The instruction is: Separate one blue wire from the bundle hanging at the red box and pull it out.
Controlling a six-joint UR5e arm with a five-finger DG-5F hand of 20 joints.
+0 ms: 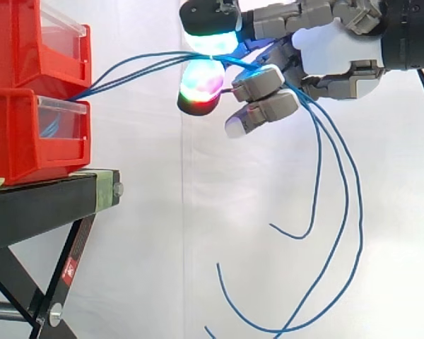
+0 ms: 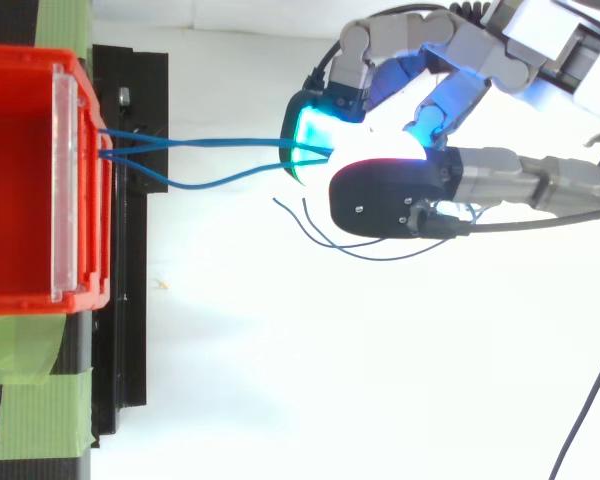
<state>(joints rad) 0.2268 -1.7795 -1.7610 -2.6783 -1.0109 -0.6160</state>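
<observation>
Thin, smooth blue wires (image 1: 138, 65) stretch in shallow arcs from the robot hand (image 1: 318, 53) to the lower red bin (image 1: 21, 134) beyond its fingertips, passing over that bin's clear front panel (image 1: 60, 116). The robot hand's curled fingers pinch the wires between rounded glowing pads (image 1: 212, 39). Below the palm, loose ends droop in long curves. A second moulded plastic bin (image 1: 14, 42) is stacked above, both on a black surface (image 1: 42, 198).
</observation>
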